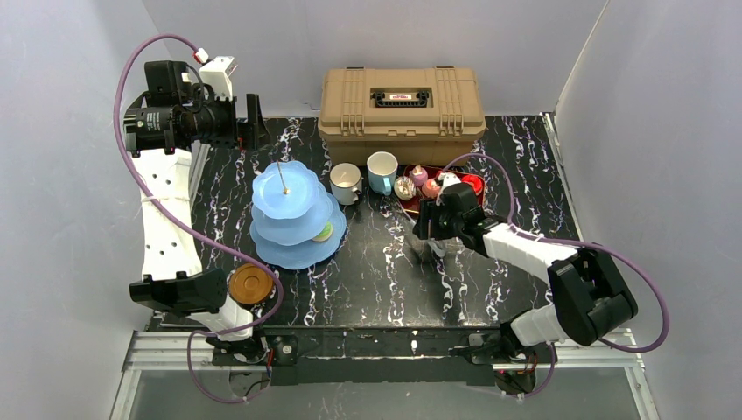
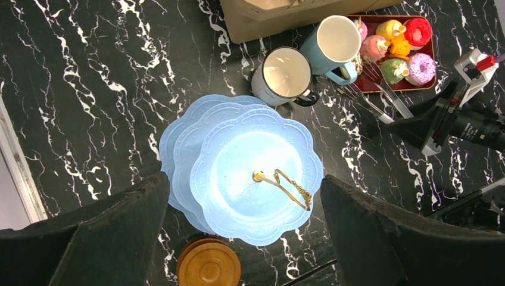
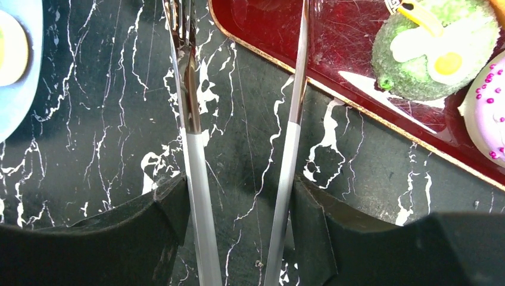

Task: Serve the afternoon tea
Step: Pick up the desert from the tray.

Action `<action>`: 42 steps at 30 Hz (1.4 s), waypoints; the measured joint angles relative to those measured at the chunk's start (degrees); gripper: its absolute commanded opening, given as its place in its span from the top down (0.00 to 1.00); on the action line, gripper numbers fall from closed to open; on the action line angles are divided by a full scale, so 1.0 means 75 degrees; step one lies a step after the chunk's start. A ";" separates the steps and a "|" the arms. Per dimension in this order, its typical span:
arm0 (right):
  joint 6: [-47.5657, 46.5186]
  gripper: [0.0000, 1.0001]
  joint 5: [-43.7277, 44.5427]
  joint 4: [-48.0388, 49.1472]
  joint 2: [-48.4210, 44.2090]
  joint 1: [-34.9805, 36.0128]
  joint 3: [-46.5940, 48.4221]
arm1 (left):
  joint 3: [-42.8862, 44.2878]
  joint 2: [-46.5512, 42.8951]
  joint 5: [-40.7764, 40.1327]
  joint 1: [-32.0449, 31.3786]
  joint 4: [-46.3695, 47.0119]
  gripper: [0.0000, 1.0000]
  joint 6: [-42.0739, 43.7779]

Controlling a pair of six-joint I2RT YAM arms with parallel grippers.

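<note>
- On the left part of the bench [image 1: 385, 262] stood the light-blue three-tier cake stand [image 1: 293, 214], upright, with a gold handle on top. One small greenish toy [image 1: 324, 232] lay on a lower tier, at its right side.
- White mug [image 1: 346, 182] and light-blue mug [image 1: 381, 171]: side by side on the bench, just behind and to the right of the stand, both upright.
- Saucers [image 1: 251, 284]: round and brown, stacked at the near left, close to the stand's front edge.
- Toy cakes [image 2: 396, 47]: grouped on the dark-red tray [image 3: 333, 36], right of the mugs. A green one [image 3: 429, 53] and a pink sprinkled one [image 3: 488, 119] sat nearest the right arm.
- Tan toolbox [image 1: 402, 103]: closed, at the back of the bench.
- Left end effector [image 2: 244, 180]: raised high above the cake stand, fingers wide apart, holding nothing.
- Right end effector [image 3: 239, 196]: low beside the tray's near edge, part open around the metal tongs [image 3: 292, 137], whose tips pointed toward the tray; one blade crossed its rim.
</note>
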 measured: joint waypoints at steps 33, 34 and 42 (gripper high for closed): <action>0.0729 0.56 -0.0699 0.0635 0.0128 -0.0656 -0.0003 | -0.0099 -0.0029 0.0160 0.0000 0.0006 0.06 -0.0003; 0.0726 0.56 -0.0714 0.0632 0.0119 -0.0664 -0.0003 | -0.0105 -0.0032 0.0163 0.0000 0.0000 0.06 -0.0003; 0.0720 0.67 -0.0801 0.0568 -0.0096 -0.0720 -0.0003 | -0.0108 -0.0035 0.0166 0.0000 0.0003 0.06 -0.0003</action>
